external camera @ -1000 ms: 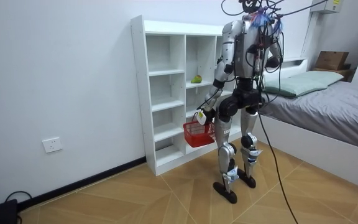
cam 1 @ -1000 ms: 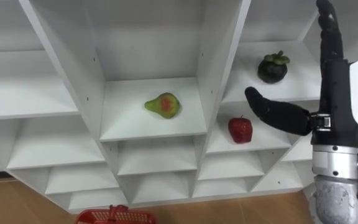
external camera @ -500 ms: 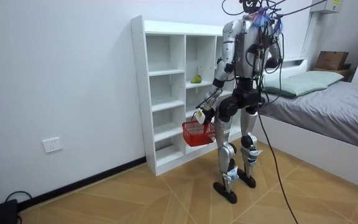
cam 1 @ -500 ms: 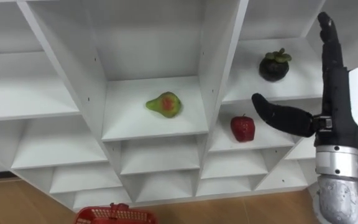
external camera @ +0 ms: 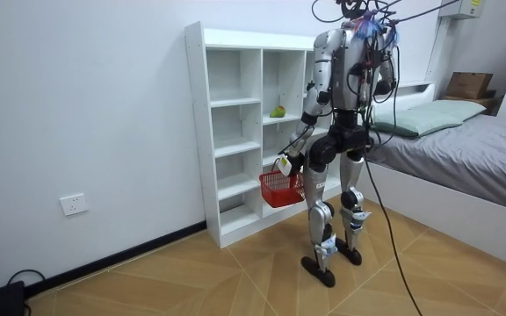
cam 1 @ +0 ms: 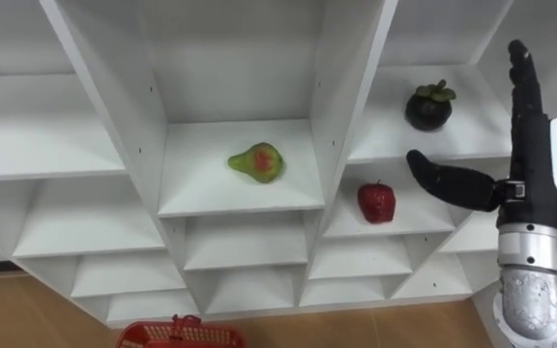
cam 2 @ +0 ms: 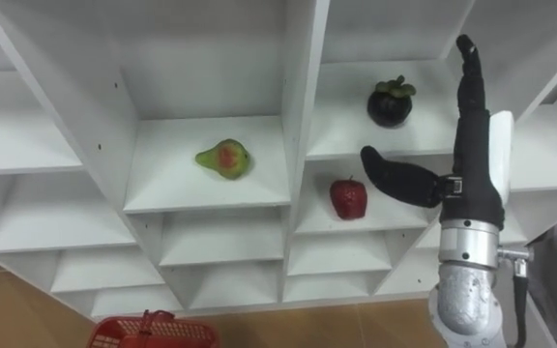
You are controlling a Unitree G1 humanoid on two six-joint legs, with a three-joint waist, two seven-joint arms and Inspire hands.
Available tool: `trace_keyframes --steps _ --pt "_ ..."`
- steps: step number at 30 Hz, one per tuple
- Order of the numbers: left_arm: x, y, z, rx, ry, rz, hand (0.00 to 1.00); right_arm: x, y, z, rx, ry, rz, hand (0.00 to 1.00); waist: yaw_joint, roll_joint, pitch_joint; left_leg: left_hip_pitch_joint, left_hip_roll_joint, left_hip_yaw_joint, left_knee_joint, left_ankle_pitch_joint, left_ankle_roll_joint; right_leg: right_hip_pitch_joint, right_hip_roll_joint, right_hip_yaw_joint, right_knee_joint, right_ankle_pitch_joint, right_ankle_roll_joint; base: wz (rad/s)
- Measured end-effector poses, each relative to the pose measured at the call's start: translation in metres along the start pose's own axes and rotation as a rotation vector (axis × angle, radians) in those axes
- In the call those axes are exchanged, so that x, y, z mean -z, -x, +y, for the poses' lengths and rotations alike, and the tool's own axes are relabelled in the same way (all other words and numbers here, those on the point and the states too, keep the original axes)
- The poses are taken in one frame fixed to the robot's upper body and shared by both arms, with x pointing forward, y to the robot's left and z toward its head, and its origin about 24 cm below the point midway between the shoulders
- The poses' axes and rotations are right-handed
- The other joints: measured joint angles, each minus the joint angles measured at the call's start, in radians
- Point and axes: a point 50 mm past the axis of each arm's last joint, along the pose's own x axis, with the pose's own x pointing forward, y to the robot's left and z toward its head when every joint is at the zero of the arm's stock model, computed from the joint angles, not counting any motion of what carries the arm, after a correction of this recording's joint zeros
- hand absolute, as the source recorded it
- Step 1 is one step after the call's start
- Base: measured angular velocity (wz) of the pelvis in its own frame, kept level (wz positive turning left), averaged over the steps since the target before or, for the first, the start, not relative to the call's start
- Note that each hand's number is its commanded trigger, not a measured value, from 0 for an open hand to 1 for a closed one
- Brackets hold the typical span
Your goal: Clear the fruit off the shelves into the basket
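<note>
A white closet (cam 1: 145, 116) of open shelves stands in front of me. A green-red pear (cam 1: 255, 161) lies in the middle compartment. In the column to its right, a dark mangosteen (cam 1: 428, 106) sits above a red apple (cam 1: 376, 202). My right hand (cam 1: 530, 184) is raised open in front of that column, fingers straight up. Its thumb points left, level with the apple and just right of it, touching no fruit. In the room view my left hand (external camera: 282, 164) hangs low, shut on the handle of a red basket (external camera: 278, 188). The basket's rim (cam 1: 180, 335) peeks in below.
I stand upright facing the closet (external camera: 227, 132) on a wooden floor. A bed (external camera: 464, 149) lies at the room view's right with a cardboard box (external camera: 468, 83) behind it. A wall socket (external camera: 74, 204) sits low at the room view's left.
My right hand has drifted a little to the right and down, its thumb moving away from the apple. The fruits and the basket have stayed put.
</note>
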Motion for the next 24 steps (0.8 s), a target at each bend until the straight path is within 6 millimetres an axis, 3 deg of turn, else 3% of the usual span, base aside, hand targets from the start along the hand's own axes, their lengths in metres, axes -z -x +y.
trace_keyframes --steps 7,15,18,24 --pt "0.002 0.001 0.000 -0.001 0.002 0.006 1.00 0.004 -0.015 -0.006 0.006 0.005 0.003 0.00 -0.009 0.001 0.0028 0.001 -0.001 -0.015 0.000 0.000 0.000 0.004 -0.003 -0.022 -0.002 0.000 0.000 0.07" --pt "0.001 0.001 0.004 -0.008 0.001 0.008 1.00 0.014 -0.018 -0.006 -0.025 -0.008 0.061 0.00 -0.021 -0.008 0.0083 -0.001 -0.002 -0.016 0.000 0.002 0.000 0.002 -0.004 -0.024 -0.002 0.000 0.000 0.00" --pt "0.001 0.001 0.005 -0.010 -0.010 0.015 1.00 0.017 -0.023 -0.008 -0.019 0.004 0.081 0.00 -0.020 -0.011 0.0067 -0.002 -0.002 -0.015 0.001 0.002 0.000 0.000 -0.004 -0.020 -0.001 0.000 0.000 0.00" --pt "0.000 0.001 0.007 -0.020 0.001 0.013 1.00 0.002 -0.047 -0.014 0.020 0.001 -0.003 0.00 -0.023 -0.012 0.0060 0.000 -0.001 -0.014 0.000 0.002 0.000 0.000 -0.003 -0.019 -0.001 0.000 -0.001 0.00"
